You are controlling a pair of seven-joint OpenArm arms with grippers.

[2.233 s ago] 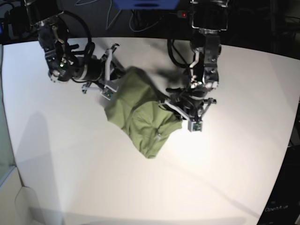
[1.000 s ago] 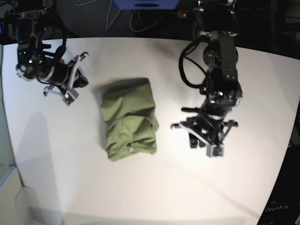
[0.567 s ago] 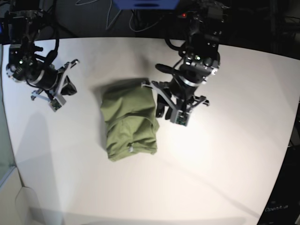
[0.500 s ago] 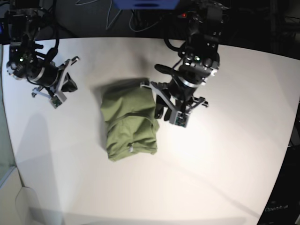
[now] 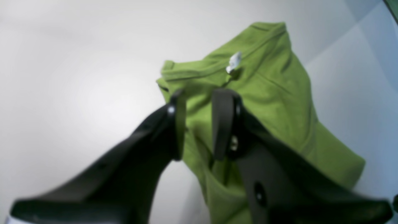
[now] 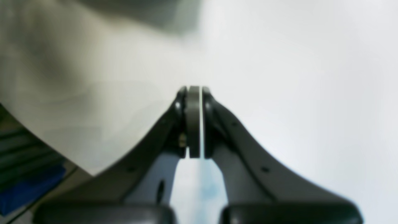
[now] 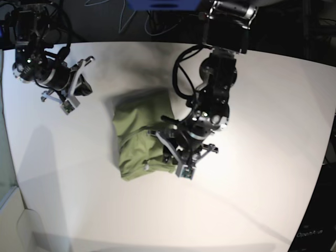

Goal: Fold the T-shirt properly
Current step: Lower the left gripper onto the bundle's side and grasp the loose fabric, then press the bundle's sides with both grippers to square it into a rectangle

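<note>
The olive-green T-shirt (image 7: 140,134) lies as a folded bundle in the middle of the white table (image 7: 252,199). Its small white tag (image 7: 146,167) shows near the front edge. My left gripper (image 7: 169,151) is raised above the bundle's front right edge. In the left wrist view this gripper (image 5: 199,124) is open, its black fingers (image 5: 222,124) a little apart above the T-shirt (image 5: 279,102), with the tag (image 5: 233,62) beyond them. Nothing is pinched. My right gripper (image 7: 83,88) is at the far left of the table, away from the cloth. The right wrist view shows it (image 6: 194,121) shut on nothing.
Bare white tabletop surrounds the bundle. The table's back edge meets a dark area with cables (image 7: 157,21). A glass-like panel (image 7: 4,173) and a pale box corner (image 7: 23,231) stand at the front left. The right wrist view shows the table edge (image 6: 62,149).
My left arm has swung from the T-shirt's upper right edge to its front right edge. The right arm drifted slightly back. The T-shirt has not moved.
</note>
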